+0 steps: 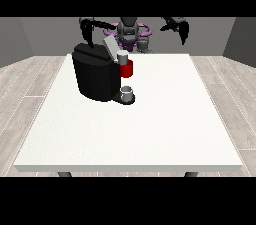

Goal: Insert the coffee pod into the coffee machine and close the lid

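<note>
The black coffee machine [95, 76] stands on the white table [150, 129], left of the middle. Its grey lid [109, 45] is tilted up and open. A grey coffee pod [122, 58] sits upright in the red pod holder [127, 70] at the machine's front. The hand at the view's left [89, 38] hangs fingers down just above the machine's back top edge, left of the lid, and holds nothing. The hand at the view's right [183, 33] is raised high beyond the table's far edge, also with nothing in it.
A small grey cup [127, 93] stands on the machine's dark base under the red holder. The robot's torso [129, 31] is behind the table's far edge. Wooden floor surrounds the table.
</note>
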Robot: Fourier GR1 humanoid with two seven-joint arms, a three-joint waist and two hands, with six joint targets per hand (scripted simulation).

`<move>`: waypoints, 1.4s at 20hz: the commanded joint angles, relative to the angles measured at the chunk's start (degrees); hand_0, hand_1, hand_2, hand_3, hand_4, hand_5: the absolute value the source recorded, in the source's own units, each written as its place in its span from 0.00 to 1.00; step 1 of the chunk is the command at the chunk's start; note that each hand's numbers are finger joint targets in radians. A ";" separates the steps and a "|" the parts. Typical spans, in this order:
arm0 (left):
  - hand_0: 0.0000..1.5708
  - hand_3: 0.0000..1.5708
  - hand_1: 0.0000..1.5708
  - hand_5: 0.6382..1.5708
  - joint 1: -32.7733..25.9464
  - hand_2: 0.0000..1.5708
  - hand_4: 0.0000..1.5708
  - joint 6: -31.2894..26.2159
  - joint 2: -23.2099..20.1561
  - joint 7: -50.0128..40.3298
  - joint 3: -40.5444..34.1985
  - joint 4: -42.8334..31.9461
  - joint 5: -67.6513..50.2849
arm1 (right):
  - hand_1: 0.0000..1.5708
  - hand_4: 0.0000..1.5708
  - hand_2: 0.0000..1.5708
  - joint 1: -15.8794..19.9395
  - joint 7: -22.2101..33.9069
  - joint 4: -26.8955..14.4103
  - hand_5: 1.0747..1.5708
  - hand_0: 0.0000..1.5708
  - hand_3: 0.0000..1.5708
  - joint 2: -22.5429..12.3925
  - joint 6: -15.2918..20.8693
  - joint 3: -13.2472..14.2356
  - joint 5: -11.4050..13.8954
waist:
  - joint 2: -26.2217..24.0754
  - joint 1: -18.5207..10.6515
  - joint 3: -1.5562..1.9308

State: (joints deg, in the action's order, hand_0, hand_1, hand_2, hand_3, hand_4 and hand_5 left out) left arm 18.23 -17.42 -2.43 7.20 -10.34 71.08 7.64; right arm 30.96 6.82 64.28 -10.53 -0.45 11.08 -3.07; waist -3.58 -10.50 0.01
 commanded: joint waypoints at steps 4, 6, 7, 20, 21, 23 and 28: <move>0.00 0.00 0.00 1.00 -3.61 0.00 0.24 3.68 1.13 -1.64 2.45 7.06 0.34 | 0.00 0.00 0.00 3.91 -1.15 -2.96 1.00 0.00 0.00 0.64 -2.24 -1.91 -0.59 | 2.71 1.77 -0.01; 0.00 0.00 0.00 1.00 -5.65 0.00 0.23 2.97 1.43 -2.59 3.96 9.41 0.67 | 0.00 0.00 0.00 3.76 -3.21 -5.08 1.00 0.00 0.00 0.57 -0.92 -2.20 1.24 | 3.16 -0.38 0.00; 0.00 0.00 0.00 1.00 -4.33 0.00 0.21 2.85 0.14 -4.45 2.05 9.51 -1.05 | 0.00 0.00 0.00 4.46 -1.89 -4.36 1.00 0.00 0.00 2.74 1.35 -3.28 1.79 | 2.78 0.63 -0.01; 0.00 0.00 0.00 1.00 -4.48 0.00 0.23 6.59 -1.03 0.03 2.17 8.75 0.36 | 0.00 0.13 0.00 13.55 -2.86 -6.39 1.00 0.00 0.00 0.86 -0.64 -5.07 3.75 | 8.16 2.05 -0.02; 0.00 0.00 0.00 1.00 -5.62 0.00 0.24 1.55 -3.60 -2.66 1.77 10.64 -2.35 | 0.00 0.14 0.00 13.47 -3.13 -7.72 1.00 0.00 0.00 -0.10 -0.15 -4.77 4.56 | 7.70 -0.92 -0.01; 0.00 0.00 0.00 1.00 -4.64 0.00 0.24 2.43 -4.52 0.30 -0.16 7.74 -2.65 | 0.00 0.07 0.00 11.72 -4.59 -5.25 1.00 0.00 0.00 3.89 0.48 -8.43 6.12 | 7.44 1.80 -0.03; 0.00 0.00 0.00 1.00 -2.31 0.00 0.20 6.01 -2.05 0.17 2.46 9.19 0.30 | 0.00 0.00 0.00 18.15 -2.65 -6.34 1.00 0.00 0.00 0.67 -0.03 -6.70 6.07 | 10.87 -0.56 -0.02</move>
State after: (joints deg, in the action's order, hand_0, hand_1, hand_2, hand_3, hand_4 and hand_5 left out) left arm 14.80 -13.26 -4.99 5.72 -7.99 80.73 6.96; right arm 45.60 6.66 57.37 -11.03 0.82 6.46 2.08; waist 5.63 -10.15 0.41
